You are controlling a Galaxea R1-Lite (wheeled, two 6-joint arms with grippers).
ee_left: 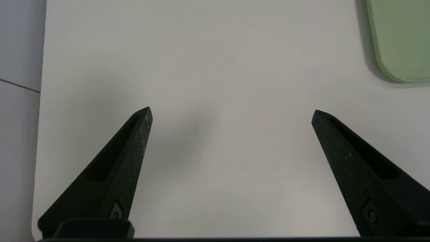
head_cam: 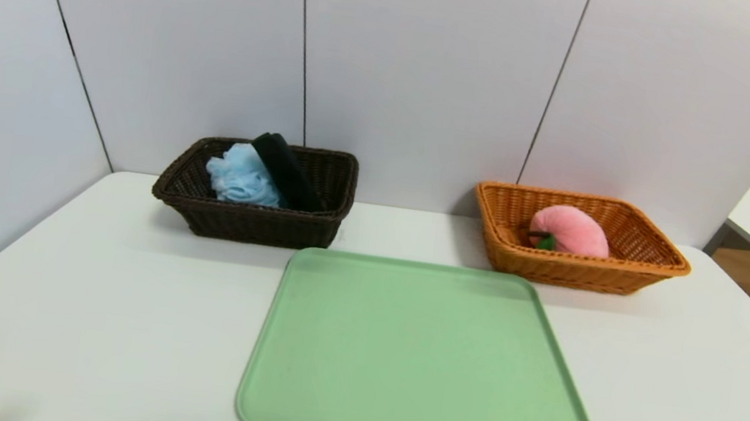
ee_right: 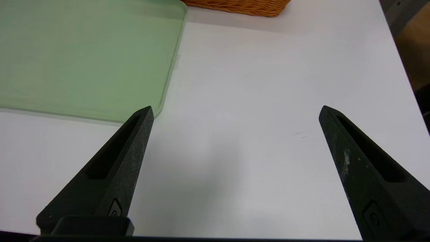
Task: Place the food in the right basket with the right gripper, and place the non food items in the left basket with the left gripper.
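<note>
Peach [head_cam: 571, 230] only in head view

Bright, even light; soft shadows (frames sharp).

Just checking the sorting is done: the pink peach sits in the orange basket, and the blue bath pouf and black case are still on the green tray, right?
Not quite. The head view shows the blue bath pouf and black case in the dark brown basket, not on the green tray. The pink peach is in the orange basket.
</note>
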